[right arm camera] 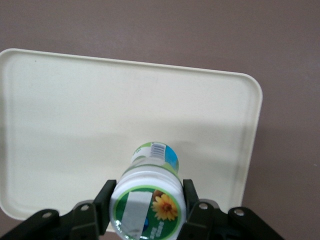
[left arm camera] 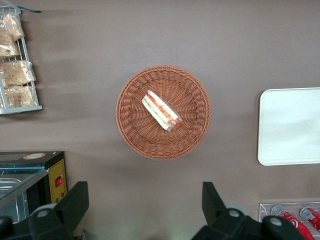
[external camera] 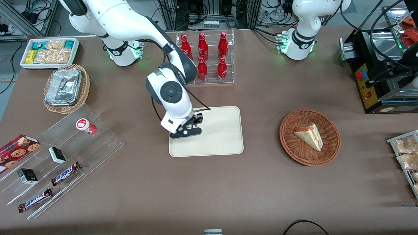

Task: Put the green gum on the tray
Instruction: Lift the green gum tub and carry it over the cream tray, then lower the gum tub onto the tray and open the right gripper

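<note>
The green gum (right arm camera: 148, 197) is a small white bottle with a green-and-white lid showing a yellow flower. My right gripper (right arm camera: 147, 202) is shut on it, one black finger on each side of the lid. The bottle hangs over the cream tray (right arm camera: 75, 110), near one of its edges; whether its base touches the tray I cannot tell. In the front view the gripper (external camera: 186, 129) is over the tray (external camera: 222, 130), at the tray's end toward the working arm's side. The arm hides the gum there.
A clear stepped rack (external camera: 65, 153) holds a red-lidded bottle (external camera: 85, 125), chocolate bars and small boxes. A rack of red bottles (external camera: 209, 58) stands farther from the camera than the tray. A wicker basket (external camera: 290, 143) with a sandwich lies toward the parked arm's end.
</note>
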You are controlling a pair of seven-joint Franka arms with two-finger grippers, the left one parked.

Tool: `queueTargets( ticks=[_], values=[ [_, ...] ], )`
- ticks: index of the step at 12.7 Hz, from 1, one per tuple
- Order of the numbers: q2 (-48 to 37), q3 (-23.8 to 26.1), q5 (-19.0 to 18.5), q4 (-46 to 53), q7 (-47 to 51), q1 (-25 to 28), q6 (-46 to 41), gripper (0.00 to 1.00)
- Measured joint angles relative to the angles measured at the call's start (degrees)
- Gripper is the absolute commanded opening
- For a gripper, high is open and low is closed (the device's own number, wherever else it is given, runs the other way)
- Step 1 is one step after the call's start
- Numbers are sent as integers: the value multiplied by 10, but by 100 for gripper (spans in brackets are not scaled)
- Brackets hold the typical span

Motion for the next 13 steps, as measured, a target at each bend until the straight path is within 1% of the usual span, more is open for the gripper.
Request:
queueTargets(
  ticks=[2,5,9,10,11,12,13],
  values=[
    [36,0,0,29,28,13,17,0],
    [80,0,0,58,43,21,38,0],
    [99,-1,0,63,45,24,42,0],
    [101,-1,0,63,45,24,42,4],
    [103,-1,0,63,45,24,43,15],
    [104,-1,0,63,45,24,46,24],
    [106,-1,0,63,45,24,48,40]
  ],
)
